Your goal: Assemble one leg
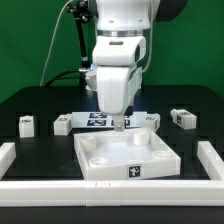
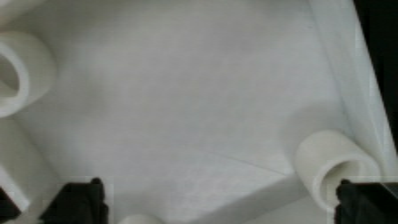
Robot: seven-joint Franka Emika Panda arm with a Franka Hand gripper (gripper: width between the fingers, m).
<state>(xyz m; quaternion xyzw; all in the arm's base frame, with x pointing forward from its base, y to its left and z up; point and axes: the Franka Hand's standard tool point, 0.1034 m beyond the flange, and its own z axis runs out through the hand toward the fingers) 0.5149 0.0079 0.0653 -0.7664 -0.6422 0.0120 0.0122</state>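
The large white square panel (image 1: 128, 155) with corner sockets lies in the middle of the table. My gripper (image 1: 118, 125) hangs over its far edge, low above it. In the wrist view the gripper (image 2: 221, 200) is open, its dark fingertips (image 2: 75, 200) wide apart, with only the panel's bare surface (image 2: 178, 110) between them. Round sockets show in that view (image 2: 338, 160). Small white tagged legs lie on the black table: two at the exterior view's left (image 1: 27, 124) (image 1: 62, 124), and one at the right (image 1: 183, 118). None is held.
The marker board (image 1: 97, 121) lies behind the panel, under the arm. Another small white part (image 1: 150, 120) sits next to it. White rails border the work area at the left (image 1: 6, 155), right (image 1: 214, 160) and front (image 1: 110, 192).
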